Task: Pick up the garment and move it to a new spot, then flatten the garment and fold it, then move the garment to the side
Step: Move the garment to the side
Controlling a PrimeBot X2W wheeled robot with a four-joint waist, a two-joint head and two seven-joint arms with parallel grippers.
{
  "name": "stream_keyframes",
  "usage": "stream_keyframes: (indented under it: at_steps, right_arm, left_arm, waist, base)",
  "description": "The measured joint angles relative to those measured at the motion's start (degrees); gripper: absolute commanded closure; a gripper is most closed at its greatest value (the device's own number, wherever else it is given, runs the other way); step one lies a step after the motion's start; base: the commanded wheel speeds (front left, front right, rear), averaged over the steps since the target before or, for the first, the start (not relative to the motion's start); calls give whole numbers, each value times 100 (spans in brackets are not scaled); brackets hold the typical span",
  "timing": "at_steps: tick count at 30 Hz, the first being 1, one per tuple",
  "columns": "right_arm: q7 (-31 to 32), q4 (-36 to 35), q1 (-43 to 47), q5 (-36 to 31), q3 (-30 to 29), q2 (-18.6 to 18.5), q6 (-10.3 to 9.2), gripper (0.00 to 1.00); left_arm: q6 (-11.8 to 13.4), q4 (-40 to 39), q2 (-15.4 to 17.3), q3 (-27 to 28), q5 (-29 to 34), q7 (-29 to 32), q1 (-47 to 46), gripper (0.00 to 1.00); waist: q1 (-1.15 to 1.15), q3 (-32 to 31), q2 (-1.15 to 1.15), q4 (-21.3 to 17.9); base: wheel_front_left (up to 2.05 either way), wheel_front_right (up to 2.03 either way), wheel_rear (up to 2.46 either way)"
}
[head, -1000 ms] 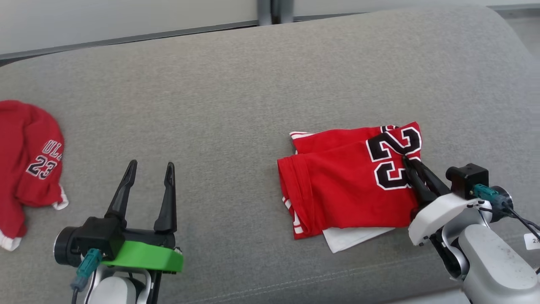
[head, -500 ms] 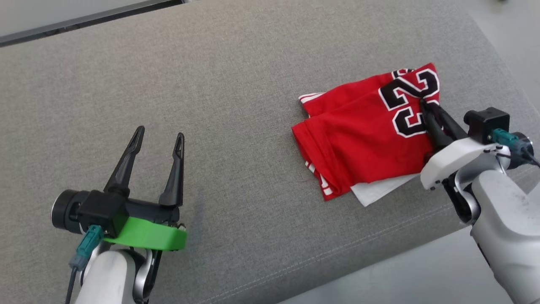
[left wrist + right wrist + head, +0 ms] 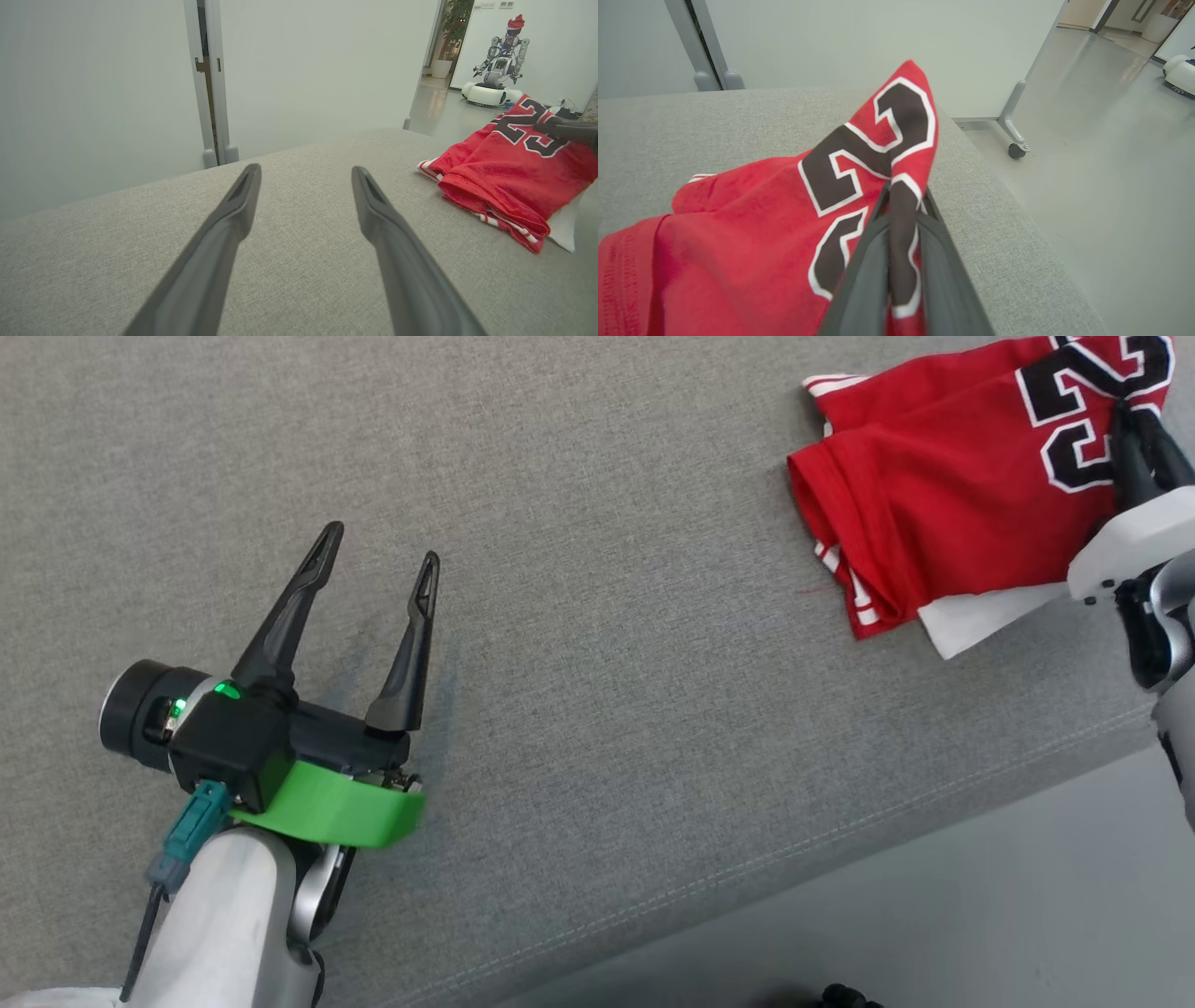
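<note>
One folded jersey (image 3: 934,513) on a sofa (image 3: 597,709).
Right gripper (image 3: 1131,429) pinches it, upper right; left gripper (image 3: 381,543), fingers spread and empty, lower left.

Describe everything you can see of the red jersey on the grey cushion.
The red jersey is soft knit-looking cloth, folded into a rough rectangle, with a black 23 outlined in white and striped red-and-white trim. A white layer sticks out beneath its near edge. It lies mostly flat near the right end of the grey cushion. The right gripper is shut on a fold at the number, lifting that corner into a peak.
</note>
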Motion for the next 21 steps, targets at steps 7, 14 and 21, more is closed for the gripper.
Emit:
stream_keyframes:
  at_steps: [7, 14, 21]
  right_arm:
    - [0, 250, -399, -367, -554, -105, 0, 100]
    - [0, 349, -526, -1076, -1514, 44, 1, 64]
    - [0, 188, -521, -2132, -2718, 363, 1, 0]
  left_arm:
    - [-3, -163, 191, -67, -1, 88, -152, 0]
    - [-7, -324, 359, -99, -1, 200, -228, 0]
    - [-2, -441, 452, -73, 0, 249, -252, 0]
  waist:
    - [0, 452, 0, 132]
    - [0, 819, 0, 240]
    - [0, 1038, 0, 261]
  base:
    - [0, 0, 0]
    - [0, 0, 0]
    - [0, 0, 0]
